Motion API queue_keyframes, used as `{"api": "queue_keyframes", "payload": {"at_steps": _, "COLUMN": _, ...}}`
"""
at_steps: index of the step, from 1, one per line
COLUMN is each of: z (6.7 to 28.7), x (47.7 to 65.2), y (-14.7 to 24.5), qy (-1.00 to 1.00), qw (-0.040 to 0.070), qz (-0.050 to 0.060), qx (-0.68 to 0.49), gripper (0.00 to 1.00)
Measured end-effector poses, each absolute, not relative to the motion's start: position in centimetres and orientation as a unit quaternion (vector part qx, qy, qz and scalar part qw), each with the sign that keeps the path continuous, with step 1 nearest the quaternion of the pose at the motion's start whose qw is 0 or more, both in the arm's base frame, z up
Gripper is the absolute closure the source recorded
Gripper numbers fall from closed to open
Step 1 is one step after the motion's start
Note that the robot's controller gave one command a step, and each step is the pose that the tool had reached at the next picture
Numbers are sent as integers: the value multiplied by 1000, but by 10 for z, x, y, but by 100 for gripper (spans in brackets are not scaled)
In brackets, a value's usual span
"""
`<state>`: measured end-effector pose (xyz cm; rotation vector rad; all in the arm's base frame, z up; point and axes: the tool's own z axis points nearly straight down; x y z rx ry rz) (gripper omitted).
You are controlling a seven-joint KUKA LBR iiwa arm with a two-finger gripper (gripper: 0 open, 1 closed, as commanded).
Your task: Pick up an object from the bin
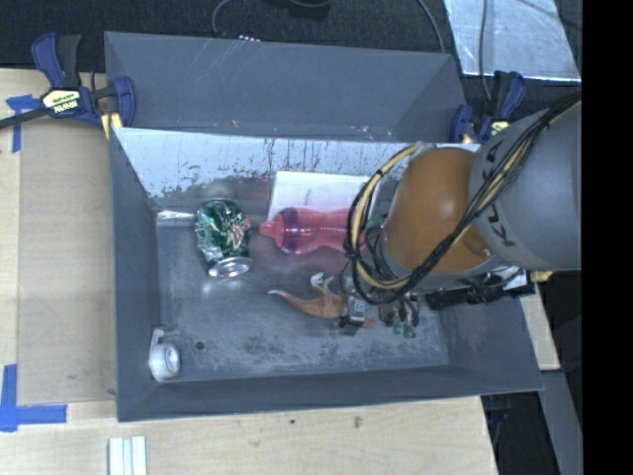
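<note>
Grey metal is forming the sloped walls and flat floor of a bin (134, 295), seen from above. A pink plastic bottle (302, 232) is lying on its side near the middle of the floor, its narrow neck pointing left. Just behind the bottle, a white sheet (315, 188) is lying flat at the foot of the back wall. Left of the bottle, just beside its neck, a crushed green drink can (224, 237) is lying on its side. In front of the bottle, a thin brown curved thing (309, 303), perhaps a toy lizard, is lying with its tapering tail pointing left. Well to the front left of the bottle, a small silvery thing (164, 358) is sitting in the corner. The robot arm is reaching in from the bottle's right, its orange cover (435, 216) and looped cables (371, 228) hiding the bottle's base. The fingers (349, 316) are hanging at the right end of the brown thing, in front of the bottle. How far apart they are standing, and whether they are gripping it, cannot be told.
</note>
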<state>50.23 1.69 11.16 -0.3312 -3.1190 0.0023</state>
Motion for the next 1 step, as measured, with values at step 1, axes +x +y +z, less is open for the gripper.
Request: {"api": "queue_keyframes", "payload": {"at_steps": 1, "z": 149, "x": 508, "y": 7, "qy": -995, "qw": -5, "qz": 0, "qx": -99, "gripper": 100}}
